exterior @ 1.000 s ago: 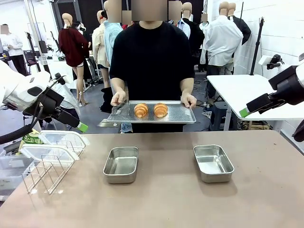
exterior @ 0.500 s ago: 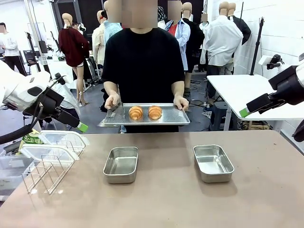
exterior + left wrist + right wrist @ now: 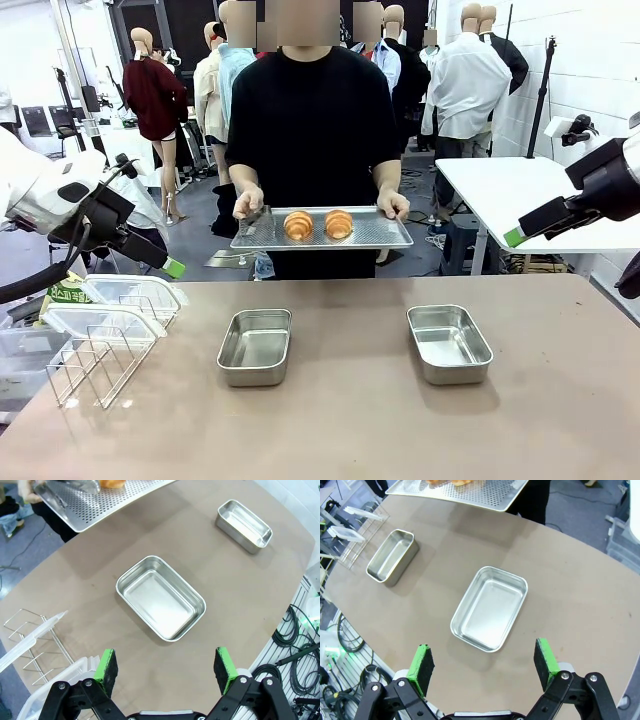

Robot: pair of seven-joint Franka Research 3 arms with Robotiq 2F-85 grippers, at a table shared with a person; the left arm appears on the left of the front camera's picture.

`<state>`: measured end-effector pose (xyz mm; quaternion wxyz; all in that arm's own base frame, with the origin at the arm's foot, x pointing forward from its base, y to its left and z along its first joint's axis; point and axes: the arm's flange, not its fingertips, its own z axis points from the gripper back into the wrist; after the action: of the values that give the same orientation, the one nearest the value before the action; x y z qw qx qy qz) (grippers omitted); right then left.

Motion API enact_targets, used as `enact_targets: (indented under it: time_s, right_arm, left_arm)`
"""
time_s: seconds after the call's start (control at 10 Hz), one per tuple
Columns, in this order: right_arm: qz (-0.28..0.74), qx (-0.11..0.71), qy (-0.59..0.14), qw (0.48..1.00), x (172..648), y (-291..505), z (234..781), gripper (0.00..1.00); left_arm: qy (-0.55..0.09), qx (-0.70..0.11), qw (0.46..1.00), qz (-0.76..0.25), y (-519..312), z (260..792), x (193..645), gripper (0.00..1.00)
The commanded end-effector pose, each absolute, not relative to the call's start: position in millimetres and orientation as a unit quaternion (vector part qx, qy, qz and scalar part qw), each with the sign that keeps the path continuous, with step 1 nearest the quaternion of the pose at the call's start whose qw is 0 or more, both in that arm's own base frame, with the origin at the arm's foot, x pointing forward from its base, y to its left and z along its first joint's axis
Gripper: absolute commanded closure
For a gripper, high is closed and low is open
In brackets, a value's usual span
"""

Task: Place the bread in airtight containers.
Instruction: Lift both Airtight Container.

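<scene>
Front view: found croissants [image 3: 297, 226] at twelve o'clock on tray [image 3: 385, 236], carried level in person's hands [image 3: 248, 203], likely for delivery. Noted left container [image 3: 255, 346], right container [image 3: 449, 343] lidless, empty at nine and three o'clock, ready for loading. Saw left gripper [image 3: 165, 662], right gripper [image 3: 482, 662] spread wide, holding nothing.

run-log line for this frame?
bread: two croissants on tray in person's hands | left container: empty | right container: empty | left gripper: open | right gripper: open
</scene>
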<state>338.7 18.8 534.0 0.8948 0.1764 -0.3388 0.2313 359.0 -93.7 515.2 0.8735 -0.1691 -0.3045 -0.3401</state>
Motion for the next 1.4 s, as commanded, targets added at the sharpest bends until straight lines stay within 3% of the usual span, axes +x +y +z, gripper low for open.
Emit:
enact_targets:
  time_s: [0.0, 1.3]
  right_arm:
    - [0.233, 0.182, -0.337, 0.894, 338.7, 19.9, 533.6, 0.00]
    - [0.231, 0.176, -0.339, 0.895, 338.7, 18.8, 534.0, 0.00]
  left_arm:
    - [-0.303, -0.174, 0.873, -0.341, -92.4, 513.5, 360.2, 0.00]
    - [-0.305, -0.169, 0.873, -0.340, -93.7, 515.2, 359.0, 0.00]
